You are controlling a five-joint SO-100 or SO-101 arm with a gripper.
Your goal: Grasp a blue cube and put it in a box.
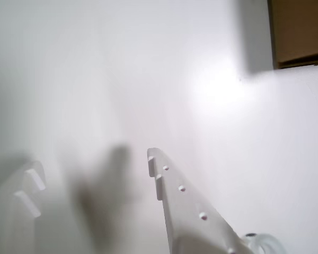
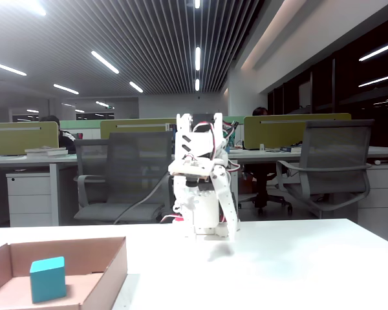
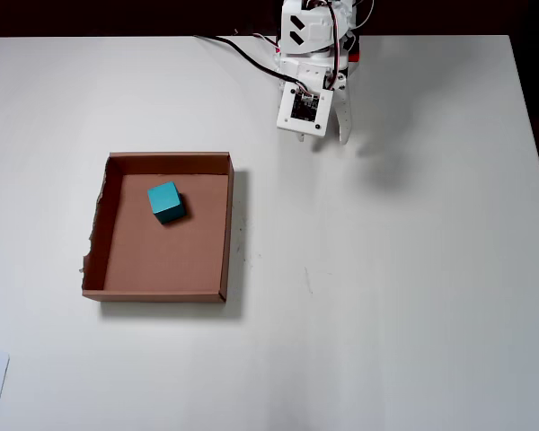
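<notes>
The blue cube (image 3: 165, 201) rests inside the brown cardboard box (image 3: 227, 224), toward its far-left part in the overhead view. In the fixed view the cube (image 2: 48, 279) sits in the box (image 2: 113, 261) at the lower left. My gripper (image 3: 329, 133) hangs folded near the arm's base at the table's far edge, well away from the box. In the wrist view the gripper (image 1: 93, 169) is empty, its two white fingers apart over bare table. A corner of the box (image 1: 299, 29) shows at the top right there.
The white table (image 3: 386, 269) stretches right of and in front of the box. Cables (image 3: 242, 45) run from the arm's base along the far edge. Office chairs and desks stand behind the table in the fixed view.
</notes>
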